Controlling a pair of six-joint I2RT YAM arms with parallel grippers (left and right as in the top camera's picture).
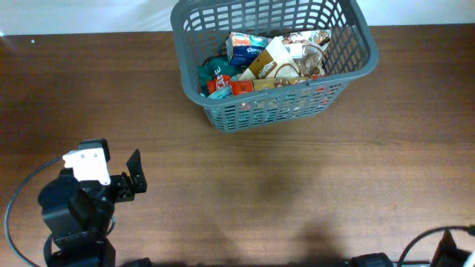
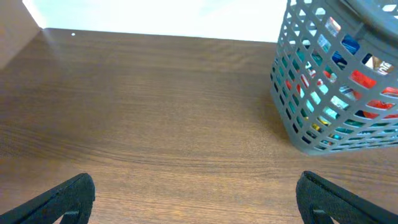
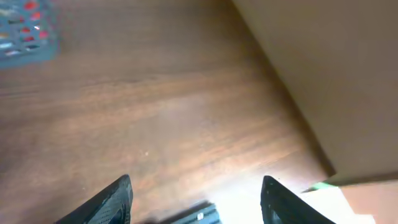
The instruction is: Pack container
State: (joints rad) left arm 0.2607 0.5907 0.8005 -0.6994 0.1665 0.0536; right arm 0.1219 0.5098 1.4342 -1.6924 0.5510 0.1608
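Left gripper (image 2: 196, 182) wide open, right gripper (image 3: 197, 185) half open, both empty. Bumping the far dark grey plastic basket (image 1: 267, 111) may spill its packets (image 1: 271, 59).

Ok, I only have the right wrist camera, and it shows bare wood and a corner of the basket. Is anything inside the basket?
Observer: Yes. From overhead, the basket holds a heap of packets.
Operator: Is it standing upright?
Observer: It is upright on the table, near the far edge.
Operator: And the left gripper?
Observer: The left gripper is wide open with nothing in it. It is at the near left of the table, and the basket is ahead and to its right.
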